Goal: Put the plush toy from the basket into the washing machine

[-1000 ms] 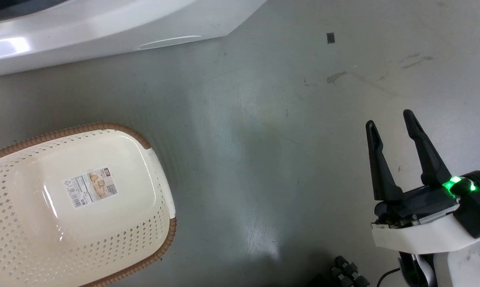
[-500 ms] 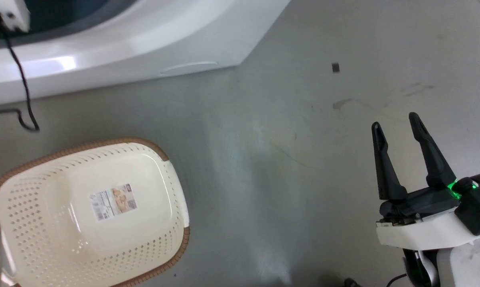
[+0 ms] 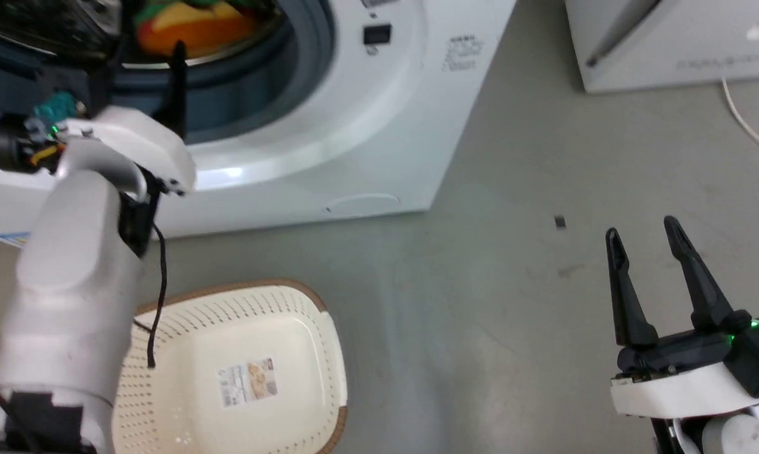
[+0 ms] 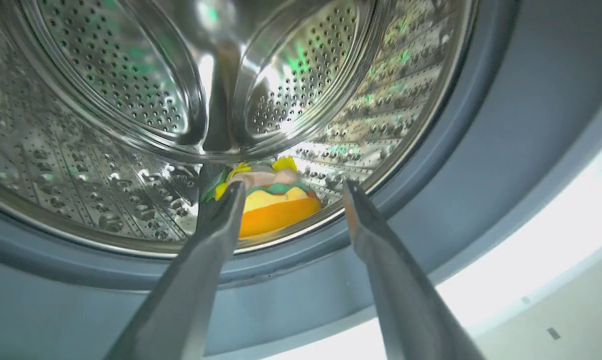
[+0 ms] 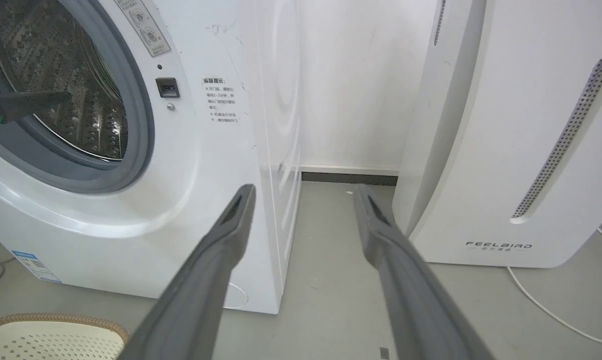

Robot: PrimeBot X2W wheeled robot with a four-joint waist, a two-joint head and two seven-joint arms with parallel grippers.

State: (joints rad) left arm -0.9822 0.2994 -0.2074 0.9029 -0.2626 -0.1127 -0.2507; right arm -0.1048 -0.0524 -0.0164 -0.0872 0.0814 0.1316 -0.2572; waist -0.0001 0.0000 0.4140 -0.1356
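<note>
My left claw (image 4: 291, 184) is spread wide, its two fingers well apart and clamped on nothing. It points into the round port of the washing machine (image 3: 379, 126), which sits at 11 o'clock in the head view. In the left wrist view the plush toy (image 4: 275, 210) lies at the bottom of the perforated steel drum (image 4: 130, 75), just behind the grey gasket (image 4: 481, 150), at 6 o'clock of the drum's opening. The toy shows between my fingertips, and my left finger crosses its 9 o'clock edge. I cannot tell whether that finger touches it. Its orange-red body lies nearest the port and spreads from 9 to 3 o'clock, with the green stripe above it. The peach-pink head and yellow floppy parts point toward 12 o'clock, deeper into the drum, so I cannot be sure of its long axis. My right claw (image 3: 641, 228) hangs at 4 o'clock in the head view, over the grey floor (image 3: 511, 315). Its fingers are apart, holding and touching nothing. The basket (image 3: 278, 328) stands on the floor at 7 o'clock, in front of the washer, with the label sticker (image 3: 248, 381) showing on its bottom. In the right wrist view the white FEELBIRD appliance (image 5: 506, 150) stands at 2 o'clock, beside the washer.
</note>
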